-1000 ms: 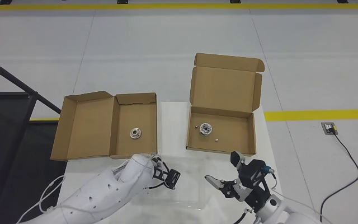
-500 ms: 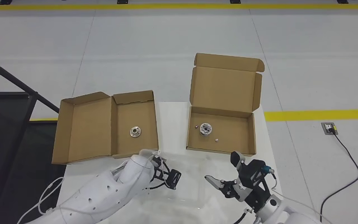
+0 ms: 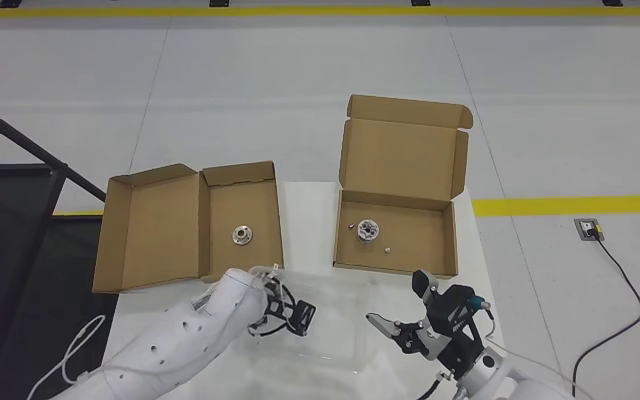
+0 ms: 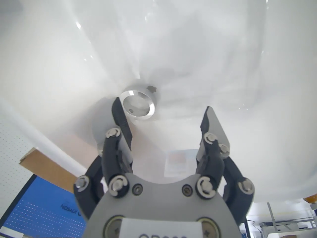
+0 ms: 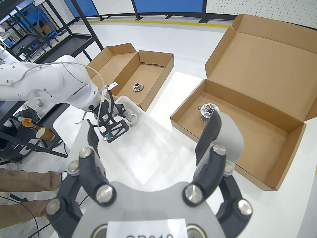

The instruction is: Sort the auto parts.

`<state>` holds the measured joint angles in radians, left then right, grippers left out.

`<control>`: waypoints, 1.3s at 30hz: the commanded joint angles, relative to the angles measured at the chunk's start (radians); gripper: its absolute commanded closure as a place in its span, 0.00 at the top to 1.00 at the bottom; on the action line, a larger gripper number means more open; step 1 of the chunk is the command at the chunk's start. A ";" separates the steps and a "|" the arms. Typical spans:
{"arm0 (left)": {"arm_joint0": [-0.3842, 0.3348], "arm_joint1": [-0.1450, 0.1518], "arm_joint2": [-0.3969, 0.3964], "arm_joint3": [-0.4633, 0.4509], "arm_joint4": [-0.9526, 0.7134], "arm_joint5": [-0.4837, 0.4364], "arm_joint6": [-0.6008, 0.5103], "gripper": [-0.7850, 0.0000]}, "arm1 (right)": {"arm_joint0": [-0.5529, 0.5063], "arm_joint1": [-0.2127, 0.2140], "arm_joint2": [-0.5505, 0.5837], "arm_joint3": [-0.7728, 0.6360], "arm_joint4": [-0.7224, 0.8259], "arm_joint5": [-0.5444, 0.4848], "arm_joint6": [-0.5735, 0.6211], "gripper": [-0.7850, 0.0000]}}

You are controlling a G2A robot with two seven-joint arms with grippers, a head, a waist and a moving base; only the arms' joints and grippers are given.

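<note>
"So, which step of the sorting is in hand?"

"A pick, I'd judge. The left end effector [image 4: 164, 125] is down inside the clear bin [image 3: 335, 335], which sits at 6 o'clock on the tabletop [image 3: 308, 240]. Its jaws are spread wide and hold nothing."

"And the part it's after?"

"A metal collar [image 4: 138, 104], a plain ring with a small set screw in its side, lying in a corner of the bin. One fingertip is right against its rim, and the other stands well apart. The ring lies just beyond the jaws, not between them."

"What does the next move call for, then?"

"Probably a sideways shift so the fingers straddle the collar, then a close across its outer wall. The corner is tight, so the bin wall may crowd one finger."

"Where would it go?"

"Hard to say. The left cardboard box [image 3: 240, 205] at 10 o'clock holds a flanged hub [image 3: 241, 236]. The right cardboard box [image 3: 420, 240] at 1 o'clock holds a notched hub [image 3: 370, 230] and some small bits. Which of them the collar matches I can't tell."

"And the other arm?"

"The right end effector [image 5: 153, 121] hangs at 5 o'clock by the bin's edge, its jaws wide apart and empty."
</note>
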<state>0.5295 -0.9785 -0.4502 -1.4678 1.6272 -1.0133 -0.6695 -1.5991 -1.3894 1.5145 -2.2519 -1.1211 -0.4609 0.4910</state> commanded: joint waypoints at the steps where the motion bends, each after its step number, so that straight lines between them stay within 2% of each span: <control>1: -0.010 -0.010 0.012 0.019 -0.033 0.001 -0.005 0.60 | 0.000 0.000 0.000 0.000 0.000 0.000 0.000 1.00; 2: -0.017 -0.015 0.015 0.027 -0.043 0.001 -0.011 0.59 | 0.000 0.000 0.000 0.000 0.000 0.000 0.000 1.00; 4: -0.029 -0.025 0.013 0.050 -0.068 0.001 -0.026 0.50 | 0.000 0.000 0.000 0.000 0.000 0.000 0.000 1.00; 7: -0.038 -0.040 0.011 0.086 -0.088 0.015 -0.075 0.44 | 0.000 0.000 0.000 0.000 0.000 0.000 0.000 1.00; 13: -0.048 -0.074 0.016 0.134 -0.145 0.031 -0.138 0.42 | 0.000 0.000 0.000 0.000 0.000 0.000 0.000 1.00; 23: -0.063 -0.100 0.026 0.166 -0.177 0.001 -0.111 0.39 | 0.000 0.000 0.000 0.000 0.000 0.000 0.000 1.00; 31: -0.097 -0.084 0.093 0.142 -0.210 0.001 -0.022 0.40 | 0.000 0.000 0.000 0.000 0.000 0.000 0.000 1.00; 36: -0.139 -0.057 0.168 0.093 -0.221 0.001 0.042 0.40 | 0.000 0.000 0.000 0.000 0.000 0.000 0.000 1.00; 39: -0.169 -0.034 0.180 0.079 -0.228 0.001 0.059 0.41 | 0.000 0.000 0.000 0.000 0.000 0.000 0.000 1.00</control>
<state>0.3686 -1.0197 -0.2691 -1.3861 1.3991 -1.0123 -0.6109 -1.5991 -1.3894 1.5145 -2.2519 -1.1211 -0.4609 0.4910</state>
